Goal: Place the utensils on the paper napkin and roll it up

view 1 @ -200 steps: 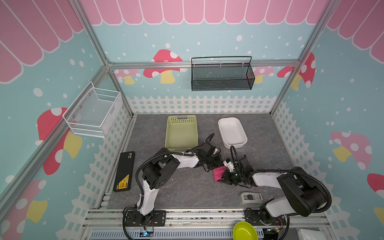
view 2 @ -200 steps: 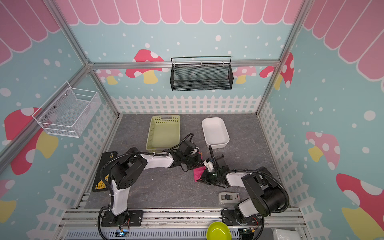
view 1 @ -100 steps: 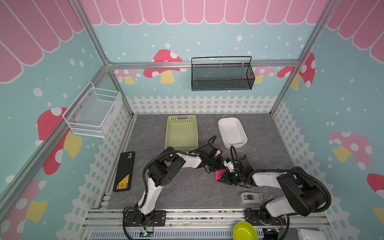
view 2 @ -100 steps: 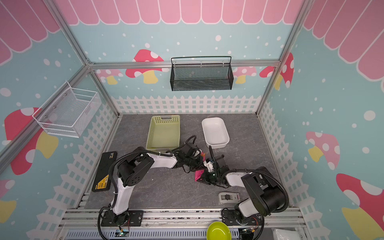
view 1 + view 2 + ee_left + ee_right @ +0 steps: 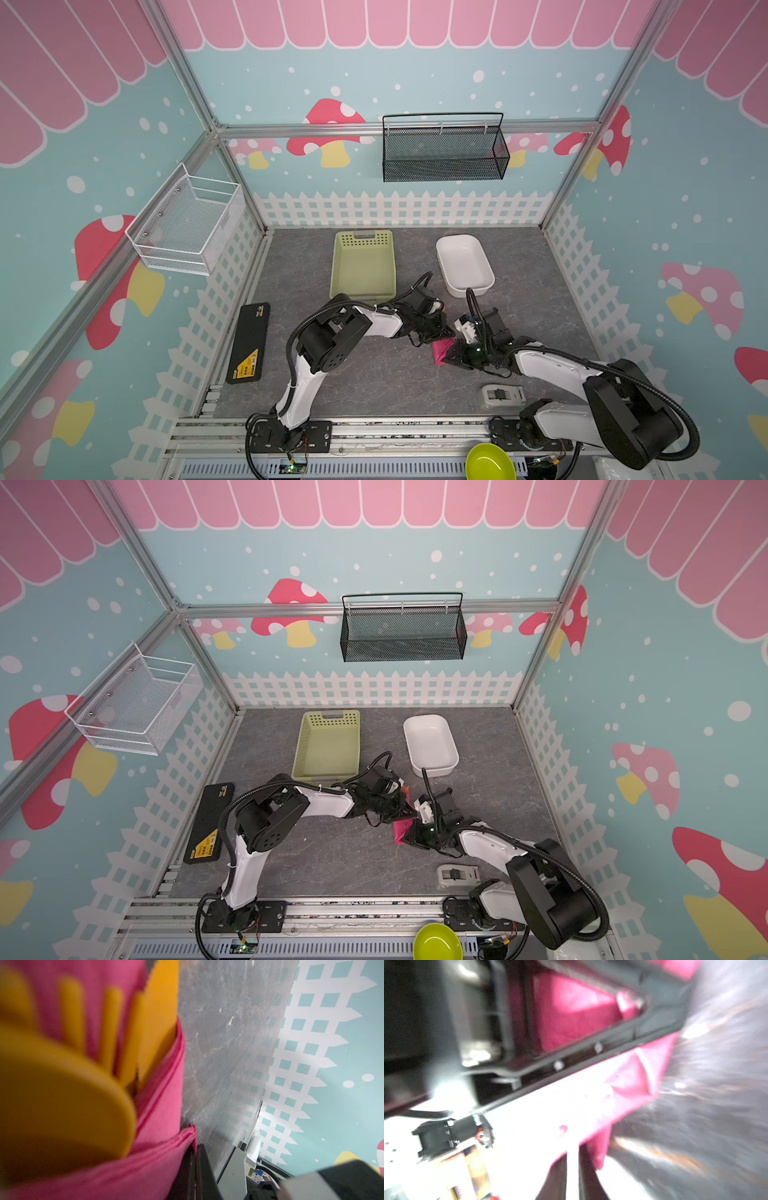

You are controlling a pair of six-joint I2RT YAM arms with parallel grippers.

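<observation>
Both top views look steeply down from high above the front edge, sharing almost the whole grey marbled worktop, while each wrist camera sits very close to the rolled magenta-pink paper napkin, the right wrist's view badly blurred.

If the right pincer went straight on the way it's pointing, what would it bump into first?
Most likely the pink napkin, wrapped around the orange utensils: the right pincer points at it from close by. Whether they already touch is unclear.
</observation>
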